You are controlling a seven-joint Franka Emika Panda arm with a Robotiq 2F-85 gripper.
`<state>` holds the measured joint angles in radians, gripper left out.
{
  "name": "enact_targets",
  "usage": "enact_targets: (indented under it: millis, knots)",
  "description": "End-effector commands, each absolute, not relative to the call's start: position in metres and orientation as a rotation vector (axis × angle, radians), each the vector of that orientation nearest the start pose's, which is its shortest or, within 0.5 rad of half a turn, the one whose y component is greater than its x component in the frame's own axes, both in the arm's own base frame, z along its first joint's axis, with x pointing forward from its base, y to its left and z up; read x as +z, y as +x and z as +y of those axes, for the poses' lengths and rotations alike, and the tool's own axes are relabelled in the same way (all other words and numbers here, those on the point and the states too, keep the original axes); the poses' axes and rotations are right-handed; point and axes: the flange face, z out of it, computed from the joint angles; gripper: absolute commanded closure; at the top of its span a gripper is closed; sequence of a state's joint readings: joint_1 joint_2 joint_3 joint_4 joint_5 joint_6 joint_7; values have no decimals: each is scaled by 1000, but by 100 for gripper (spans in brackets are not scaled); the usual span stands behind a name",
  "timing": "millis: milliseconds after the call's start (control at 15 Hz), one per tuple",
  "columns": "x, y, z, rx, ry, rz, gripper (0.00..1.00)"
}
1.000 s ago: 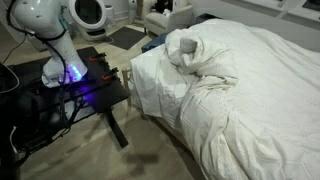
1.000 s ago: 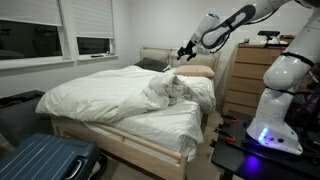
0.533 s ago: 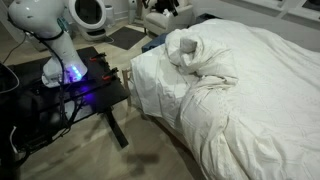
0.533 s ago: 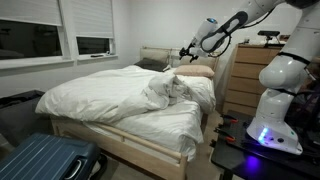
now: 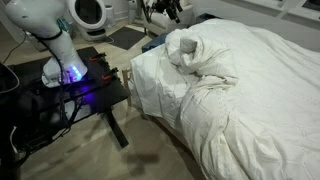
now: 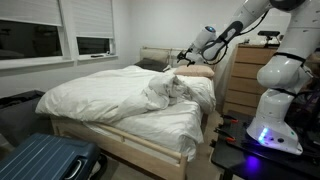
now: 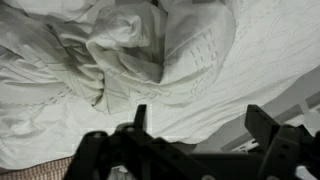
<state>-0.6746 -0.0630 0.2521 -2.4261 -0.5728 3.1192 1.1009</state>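
While gaping empty, the hand is sinking lower toward the bunched white fabric duvet at the far end of the pale wooden bed.

Gripper hangs over the middle of the bed, high above the duvet. White duvet lies bunched mid-bed. Wooden dresser stands beside the head end. Blue suitcase sits on the floor by the foot end, well apart from the arm.

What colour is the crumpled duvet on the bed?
White; the duvet's stitched pattern shows best in the wrist view.
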Motion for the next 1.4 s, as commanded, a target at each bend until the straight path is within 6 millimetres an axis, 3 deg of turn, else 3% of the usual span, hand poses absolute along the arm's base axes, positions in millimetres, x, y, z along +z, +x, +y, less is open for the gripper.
enact_targets:
  millis: [0,533,933,1333]
  knots:
    - [403,505,-181,-1202,-2520,1311,0]
    - [369,531,-217,-1173,-2494,1354,0]
    - [323,582,-227,-1159,-2520,1343,0]
    - [270,632,-219,-1163,-2525,1399,0]
